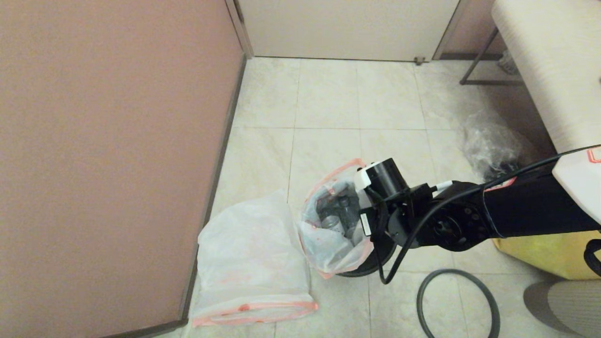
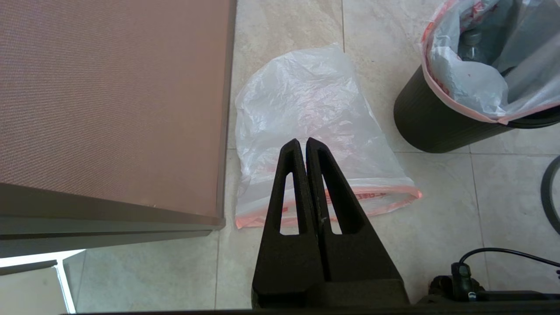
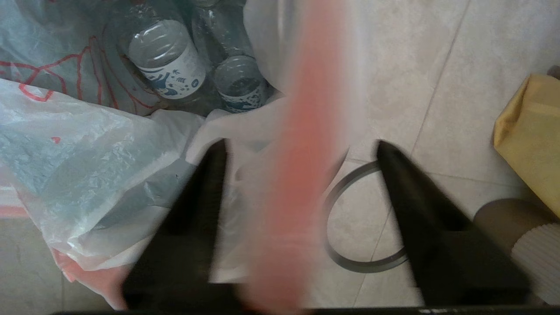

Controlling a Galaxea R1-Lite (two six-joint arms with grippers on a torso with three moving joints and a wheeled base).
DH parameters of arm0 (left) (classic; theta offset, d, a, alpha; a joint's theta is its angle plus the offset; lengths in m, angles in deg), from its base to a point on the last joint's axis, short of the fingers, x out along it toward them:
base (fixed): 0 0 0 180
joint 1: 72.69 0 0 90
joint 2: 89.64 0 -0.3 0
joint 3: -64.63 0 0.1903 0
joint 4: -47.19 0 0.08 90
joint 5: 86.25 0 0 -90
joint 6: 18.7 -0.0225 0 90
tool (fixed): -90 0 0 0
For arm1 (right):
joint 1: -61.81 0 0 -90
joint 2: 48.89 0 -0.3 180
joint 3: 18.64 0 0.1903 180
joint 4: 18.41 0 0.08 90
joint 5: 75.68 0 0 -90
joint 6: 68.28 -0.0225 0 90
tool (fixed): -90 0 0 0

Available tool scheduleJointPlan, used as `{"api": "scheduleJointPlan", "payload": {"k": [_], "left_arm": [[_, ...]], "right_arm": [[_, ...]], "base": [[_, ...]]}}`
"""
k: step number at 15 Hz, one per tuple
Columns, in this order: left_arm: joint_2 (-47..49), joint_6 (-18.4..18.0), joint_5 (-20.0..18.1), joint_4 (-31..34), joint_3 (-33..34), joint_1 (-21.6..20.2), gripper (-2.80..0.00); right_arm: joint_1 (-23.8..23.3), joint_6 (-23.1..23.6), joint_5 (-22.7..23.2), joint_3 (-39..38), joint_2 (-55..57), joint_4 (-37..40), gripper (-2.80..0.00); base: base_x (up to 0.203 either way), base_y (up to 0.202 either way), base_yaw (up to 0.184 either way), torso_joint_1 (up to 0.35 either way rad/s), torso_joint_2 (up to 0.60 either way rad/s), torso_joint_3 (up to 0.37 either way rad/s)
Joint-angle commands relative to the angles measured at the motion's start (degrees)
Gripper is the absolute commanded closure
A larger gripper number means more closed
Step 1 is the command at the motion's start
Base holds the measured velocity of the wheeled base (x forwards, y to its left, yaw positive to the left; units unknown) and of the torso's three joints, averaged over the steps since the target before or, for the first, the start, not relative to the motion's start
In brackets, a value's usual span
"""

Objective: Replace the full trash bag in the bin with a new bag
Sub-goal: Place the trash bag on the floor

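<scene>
Straddling the full bag's [image 3: 87, 175] pink mouth band with my right gripper [image 3: 302, 146], fingers apart and nothing pinched yet, bag seated in the bin [image 2: 437, 127]; next I judge: close on the band, lift straight up; left gripper [image 2: 305, 144] shut, parked over the new bag [image 2: 306, 109].
</scene>
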Motion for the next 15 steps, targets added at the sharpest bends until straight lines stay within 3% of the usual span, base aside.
{"api": "scheduleJointPlan", "payload": {"k": [1,4,9,10,12,14,15], "left_arm": [[0.07,-0.01,0.02,0.03,0.00,-0.01,0.00],[0.07,-0.01,0.02,0.03,0.00,-0.01,0.00],[0.07,-0.01,0.02,-0.01,0.00,-0.01,0.00],[0.07,-0.01,0.02,0.03,0.00,-0.01,0.00],[0.07,-0.01,0.02,0.03,0.00,-0.01,0.00],[0.07,-0.01,0.02,0.03,0.00,-0.01,0.00],[0.07,-0.01,0.02,0.03,0.00,-0.01,0.00]], "right_arm": [[-0.25,0.12,0.72,0.85,0.84,-0.11,0.00],[-0.68,-0.74,9.67,2.83,0.54,-0.08,0.00],[-2.75,-14.90,33.52,6.67,-6.02,7.09,0.00],[-3.25,-18.00,39.18,6.81,-7.81,9.46,0.00],[-6.21,-24.90,56.69,7.15,-11.96,15.49,0.00],[-10.57,-27.90,72.71,7.54,-15.70,20.37,0.00],[-11.39,-28.64,75.43,7.74,-17.65,21.49,0.00]], "base": [[0.000,0.000,0.000,0.000,0.00,0.000],[0.000,0.000,0.000,0.000,0.00,0.000],[0.000,0.000,0.000,0.000,0.00,0.000],[0.000,0.000,0.000,0.000,0.00,0.000],[0.000,0.000,0.000,0.000,0.00,0.000],[0.000,0.000,0.000,0.000,0.00,0.000],[0.000,0.000,0.000,0.000,0.00,0.000]]}}
